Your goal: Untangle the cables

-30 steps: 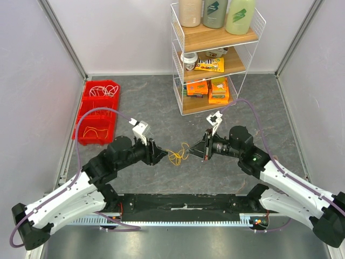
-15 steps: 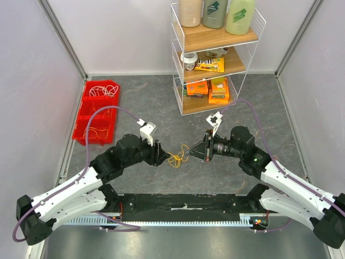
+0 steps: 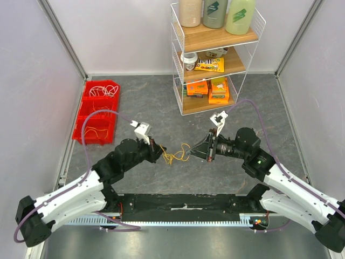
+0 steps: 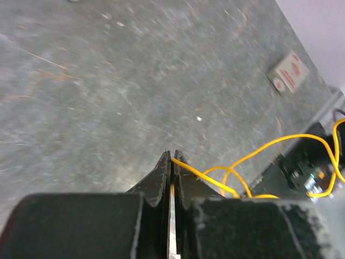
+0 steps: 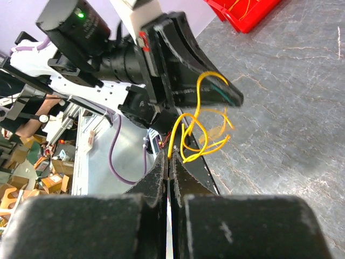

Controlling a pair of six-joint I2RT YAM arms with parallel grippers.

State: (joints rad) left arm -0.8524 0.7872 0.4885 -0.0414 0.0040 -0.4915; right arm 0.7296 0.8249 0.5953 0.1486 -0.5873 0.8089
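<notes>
Above table (image 3: 135,102), near middle: find left gripper (image 3: 157,155) and right gripper (image 3: 194,153) each clamped on yellow cables (image 3: 175,155) slung between. Avoid hard outward pull: risks cinching the knot or slipping a thin strand from the pinch.

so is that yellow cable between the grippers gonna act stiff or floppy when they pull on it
Probably floppy: the yellow cable hangs in loose loops between the left gripper and right gripper. Likely very light, being so thin. It may slip, since only the very tips pinch it.
</notes>
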